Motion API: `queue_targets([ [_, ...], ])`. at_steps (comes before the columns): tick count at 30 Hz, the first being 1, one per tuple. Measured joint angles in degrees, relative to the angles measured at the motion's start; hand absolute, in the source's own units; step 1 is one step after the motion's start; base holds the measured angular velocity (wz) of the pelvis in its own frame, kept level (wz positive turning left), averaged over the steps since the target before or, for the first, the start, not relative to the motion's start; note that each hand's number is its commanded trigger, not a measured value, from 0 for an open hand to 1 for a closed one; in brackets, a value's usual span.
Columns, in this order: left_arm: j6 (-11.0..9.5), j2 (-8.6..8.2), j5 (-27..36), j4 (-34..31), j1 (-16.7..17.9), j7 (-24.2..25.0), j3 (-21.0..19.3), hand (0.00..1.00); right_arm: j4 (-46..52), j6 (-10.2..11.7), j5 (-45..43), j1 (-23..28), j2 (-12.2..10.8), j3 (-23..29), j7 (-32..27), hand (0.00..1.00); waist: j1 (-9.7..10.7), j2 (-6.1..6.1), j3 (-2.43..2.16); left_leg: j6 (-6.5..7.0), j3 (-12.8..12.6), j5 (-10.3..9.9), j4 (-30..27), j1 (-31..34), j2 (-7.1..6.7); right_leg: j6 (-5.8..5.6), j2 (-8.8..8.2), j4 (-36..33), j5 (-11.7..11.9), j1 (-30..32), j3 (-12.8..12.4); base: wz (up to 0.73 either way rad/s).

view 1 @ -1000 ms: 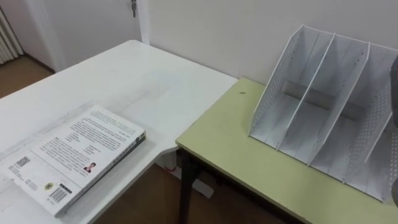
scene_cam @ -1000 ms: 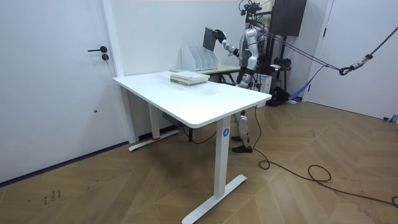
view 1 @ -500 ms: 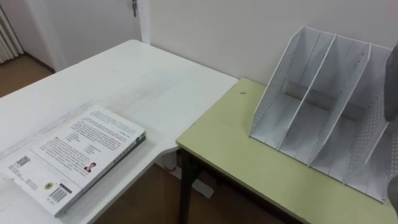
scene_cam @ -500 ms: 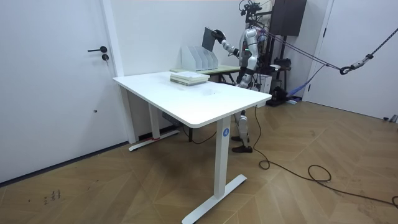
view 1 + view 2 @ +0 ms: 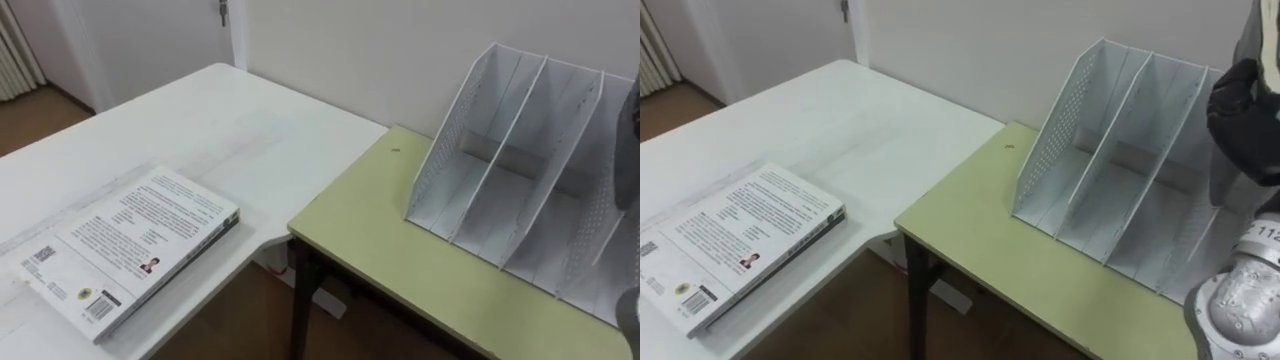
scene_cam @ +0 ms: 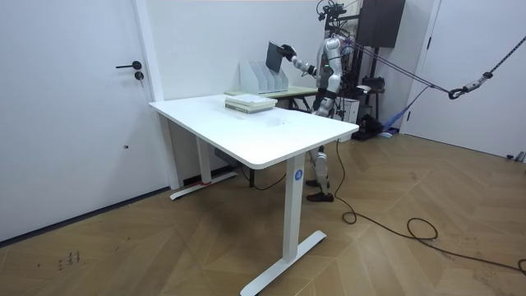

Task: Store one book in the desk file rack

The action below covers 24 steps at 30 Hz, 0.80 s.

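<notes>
The white file rack [image 5: 1110, 165] with several slots stands on a green desk [image 5: 1000, 240], its slots empty where I can see into them. My right hand [image 5: 1243, 110] is raised over the rack's right end, fingers curled on a dark-covered book [image 6: 275, 56] held upright above the rack [image 6: 263, 76]. In the left eye view a grey strip of that book [image 5: 628, 130] shows at the right edge. Another book [image 5: 130, 245], white cover up, lies on the white table [image 5: 240, 130] at my left. My left hand [image 6: 318, 83] hangs by my body in the room view.
The green desk butts against the white table's corner, with a gap of floor [image 5: 250, 320] below. A wall [image 5: 400, 50] runs just behind the rack. A door [image 6: 74, 107] is at the room view's left.
In the room view my right hand has lowered the book a little and carried it nearer the rack. The eye view has shifted slightly; the book on the table has not moved.
</notes>
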<state>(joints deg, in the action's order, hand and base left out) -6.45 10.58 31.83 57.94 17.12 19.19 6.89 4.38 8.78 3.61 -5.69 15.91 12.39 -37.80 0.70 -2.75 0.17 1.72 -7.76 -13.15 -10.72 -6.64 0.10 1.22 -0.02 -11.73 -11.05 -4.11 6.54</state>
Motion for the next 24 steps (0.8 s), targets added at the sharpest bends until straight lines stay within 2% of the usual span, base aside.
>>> queue_targets([
  [4,0.8,0.0,0.0,0.0,-0.2,0.0,0.0,0.0,-2.6,-0.6,2.4,-0.7,0.0,0.0,0.5,1.0,0.0,-0.08,0.14,0.0,0.1,0.0,0.0,0.0,0.0,0.0,0.04,0.1,0.0,0.0,-0.1,0.0],
  [11,1.9,0.05,-0.1,0.0,-0.8,0.0,0.0,0.0,-8.3,-1.7,3.4,-3.6,0.0,0.0,1.8,1.0,-0.2,0.05,0.11,0.0,0.2,0.0,0.0,0.1,-0.01,0.0,0.05,0.1,0.0,0.0,-0.1,0.0],
  [13,2.3,0.04,-0.1,0.0,-1.0,0.0,0.0,0.0,-8.9,-2.6,4.0,-3.8,0.0,0.0,2.2,1.0,-0.4,0.16,0.13,0.0,0.2,0.0,0.0,0.1,-0.01,0.0,0.04,0.1,0.0,0.0,-0.1,0.0],
  [24,2.4,0.05,0.0,0.0,-1.2,0.0,0.0,0.0,-13.7,-2.7,8.3,-3.9,0.3,0.1,2.2,1.0,-0.9,-0.03,0.23,0.0,0.4,0.0,-0.1,0.1,-0.01,0.01,0.01,-0.1,0.0,0.0,0.0,0.0],
])
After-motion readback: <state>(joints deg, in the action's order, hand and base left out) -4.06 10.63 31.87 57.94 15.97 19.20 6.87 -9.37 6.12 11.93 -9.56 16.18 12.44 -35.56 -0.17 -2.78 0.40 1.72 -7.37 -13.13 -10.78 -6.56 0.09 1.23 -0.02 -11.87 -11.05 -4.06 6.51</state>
